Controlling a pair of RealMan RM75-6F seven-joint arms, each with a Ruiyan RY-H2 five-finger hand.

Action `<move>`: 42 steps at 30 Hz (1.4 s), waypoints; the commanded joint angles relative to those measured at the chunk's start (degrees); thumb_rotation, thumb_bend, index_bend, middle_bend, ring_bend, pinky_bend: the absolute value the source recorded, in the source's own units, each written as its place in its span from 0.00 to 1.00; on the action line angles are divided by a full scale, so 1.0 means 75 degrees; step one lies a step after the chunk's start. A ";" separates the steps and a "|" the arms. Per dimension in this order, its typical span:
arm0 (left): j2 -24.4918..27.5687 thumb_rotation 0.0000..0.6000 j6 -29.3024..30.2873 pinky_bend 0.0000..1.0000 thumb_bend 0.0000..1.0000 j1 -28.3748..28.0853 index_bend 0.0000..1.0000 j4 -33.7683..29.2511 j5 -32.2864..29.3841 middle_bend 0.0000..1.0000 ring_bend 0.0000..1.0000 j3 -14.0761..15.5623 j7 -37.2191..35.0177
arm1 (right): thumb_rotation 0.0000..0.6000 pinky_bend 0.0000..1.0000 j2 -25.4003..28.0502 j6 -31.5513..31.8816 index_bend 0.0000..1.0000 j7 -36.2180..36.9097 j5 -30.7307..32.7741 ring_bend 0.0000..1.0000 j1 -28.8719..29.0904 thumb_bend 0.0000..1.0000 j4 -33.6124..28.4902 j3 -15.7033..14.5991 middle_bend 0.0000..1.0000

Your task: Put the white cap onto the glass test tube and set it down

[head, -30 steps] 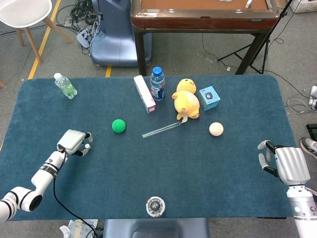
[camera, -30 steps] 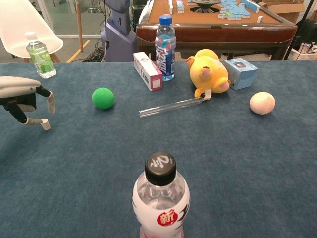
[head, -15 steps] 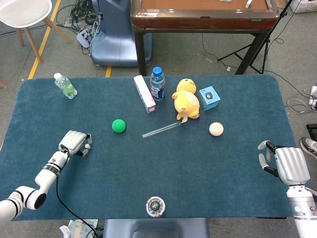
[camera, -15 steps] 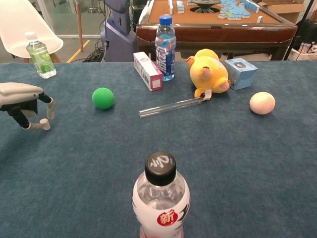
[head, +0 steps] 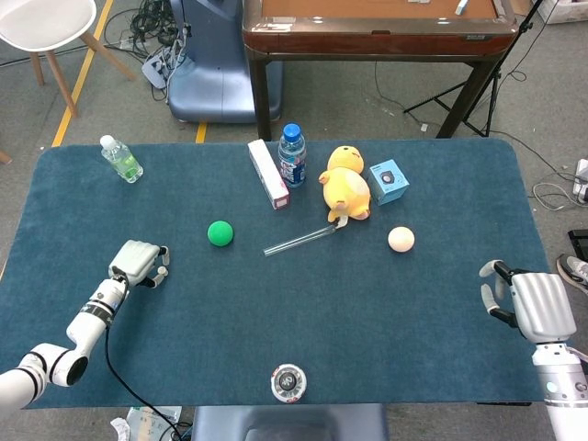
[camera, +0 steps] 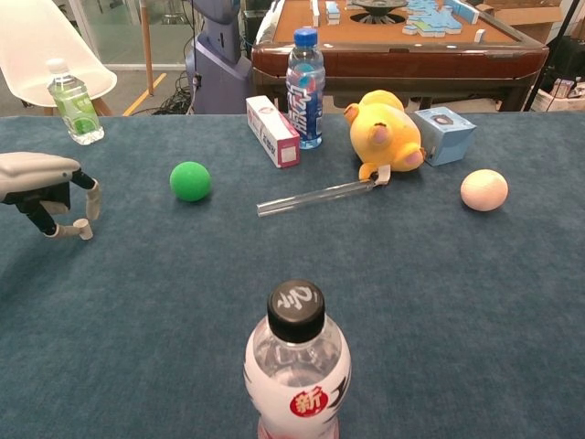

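The table (head: 276, 303) wore matt blue cloth. The test tube (camera: 315, 197) was clear, glossy glass. A plush toy (camera: 388, 137) looked soft; the left hand (camera: 41, 183) was smooth plastic.

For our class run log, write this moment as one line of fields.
tube: glass test tube lying beside yellow plush | cap: at its end | left hand: empty, on table | right hand: empty

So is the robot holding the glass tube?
No, the glass test tube lies on the table by the yellow toy, away from both hands.
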 commanded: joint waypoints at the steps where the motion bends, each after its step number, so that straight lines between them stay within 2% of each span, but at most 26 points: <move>1: -0.0014 1.00 0.0008 0.98 0.29 0.0007 0.47 0.0026 0.0014 1.00 1.00 -0.0003 -0.0025 | 1.00 0.75 0.0000 -0.0007 0.46 -0.0006 0.0002 0.68 0.0001 0.44 -0.0002 -0.0001 0.70; 21: -0.0174 1.00 0.0098 0.98 0.29 0.0028 0.52 0.0246 0.0146 1.00 1.00 -0.0039 -0.0235 | 1.00 0.75 0.0032 0.0023 0.46 -0.0058 0.0031 0.68 -0.0032 0.44 -0.0059 0.0011 0.70; 26: -0.0030 1.00 0.0198 0.98 0.29 0.0037 0.53 0.0124 0.0195 1.00 1.00 -0.0119 -0.0491 | 1.00 0.75 0.0046 -0.0052 0.46 -0.0153 0.0054 0.68 0.0029 0.44 -0.0115 0.0040 0.70; 32: 0.0460 1.00 0.0312 0.98 0.29 0.0085 0.53 -0.0578 0.0183 1.00 1.00 -0.0271 -0.0907 | 1.00 0.75 -0.0092 -0.0324 0.46 -0.0344 0.0067 0.68 0.0238 0.44 -0.0181 0.0065 0.70; 39: 0.1231 1.00 0.0285 0.98 0.29 0.0098 0.53 -0.1775 0.0150 1.00 1.00 -0.0312 -0.0852 | 1.00 0.75 -0.0228 -0.1265 0.46 -0.0891 0.0187 0.68 0.0972 0.44 -0.0539 0.0236 0.70; 42: 0.1513 1.00 0.0326 0.98 0.29 0.0119 0.53 -0.2277 0.0116 1.00 1.00 -0.0298 -0.0621 | 1.00 0.75 -0.0265 -0.1874 0.42 -0.1208 0.0440 0.68 0.1416 0.44 -0.0665 0.0352 0.70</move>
